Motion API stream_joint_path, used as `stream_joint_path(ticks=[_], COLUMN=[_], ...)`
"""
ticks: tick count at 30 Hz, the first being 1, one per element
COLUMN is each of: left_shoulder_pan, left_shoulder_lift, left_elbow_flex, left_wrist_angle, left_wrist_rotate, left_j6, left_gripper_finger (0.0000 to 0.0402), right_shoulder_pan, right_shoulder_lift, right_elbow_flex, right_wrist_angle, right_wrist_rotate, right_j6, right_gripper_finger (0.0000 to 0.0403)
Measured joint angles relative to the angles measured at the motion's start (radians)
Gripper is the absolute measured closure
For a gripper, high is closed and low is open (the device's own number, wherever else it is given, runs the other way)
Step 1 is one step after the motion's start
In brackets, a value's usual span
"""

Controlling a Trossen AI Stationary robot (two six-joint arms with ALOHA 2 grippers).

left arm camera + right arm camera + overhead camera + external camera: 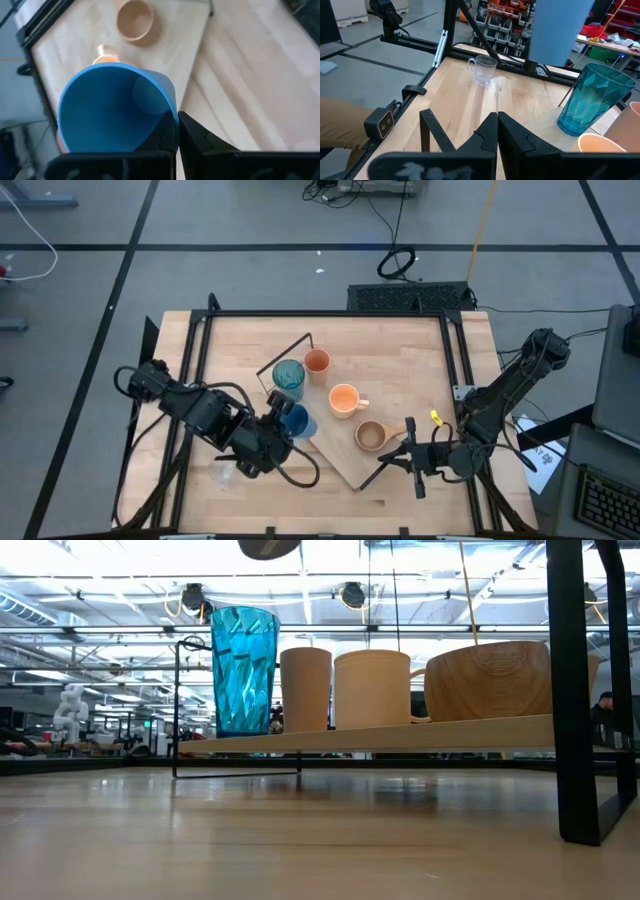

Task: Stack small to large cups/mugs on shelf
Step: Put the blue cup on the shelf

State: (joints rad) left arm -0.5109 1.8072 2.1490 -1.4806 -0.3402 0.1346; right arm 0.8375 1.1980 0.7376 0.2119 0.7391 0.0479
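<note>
The short blue plastic cup [117, 110] fills the lower left of the left wrist view, its rim pinched by the clenched left pincer [176, 131]. It should be lowered upright beside the tall teal faceted tumbler [288, 375] on the long light-wood shelf [335, 450], left of centre overhead. The right pincer [410, 460], shut on nothing, waits lower right. The right wrist view shows the tiny clear glass [484, 69] far off on the surface.

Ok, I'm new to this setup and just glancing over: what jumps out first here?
The left gripper holds the blue cup by its rim, above the shelf beside the teal tumbler. On the shelf, the tumbler, small orange cup, orange mug and tan mug stand in a diagonal row. The right gripper waits, shut, at the shelf's end near the tan mug.
</note>
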Motion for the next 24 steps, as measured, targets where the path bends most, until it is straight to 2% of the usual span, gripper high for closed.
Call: stream_joint_path(ticks=[5,12,15,19,24], left_shoulder_pan=[0.007,0.005,0.011,0.024,0.018], left_shoulder_lift=[0.0,0.0,0.0,0.005,0.005], left_elbow_flex=[0.0,0.0,0.0,-0.005,-0.019], left_wrist_angle=[0.003,0.082,0.074,0.061,0.067], left_wrist_rotate=[-0.029,-0.013,-0.07,-0.176,-0.254], left_j6=[0.022,0.19,0.21,0.173,0.032], left_gripper_finger=[0.0399,0.0399,0.0399,0.0399,0.0399], right_shoulder_pan=[0.0,0.0,0.0,0.0,0.0], right_shoulder_lift=[0.0,0.0,0.0,0.0,0.0], right_elbow_flex=[0.0,0.0,0.0,0.0,0.0], right_wrist_angle=[0.0,0.0,0.004,0.006,0.024], right_wrist_rotate=[0.0,0.001,0.036,0.077,0.078], right_j6=[0.001,0.018,0.019,0.03,0.017], right_gripper_finger=[0.0403,0.0403,0.0403,0.0403,0.0403])
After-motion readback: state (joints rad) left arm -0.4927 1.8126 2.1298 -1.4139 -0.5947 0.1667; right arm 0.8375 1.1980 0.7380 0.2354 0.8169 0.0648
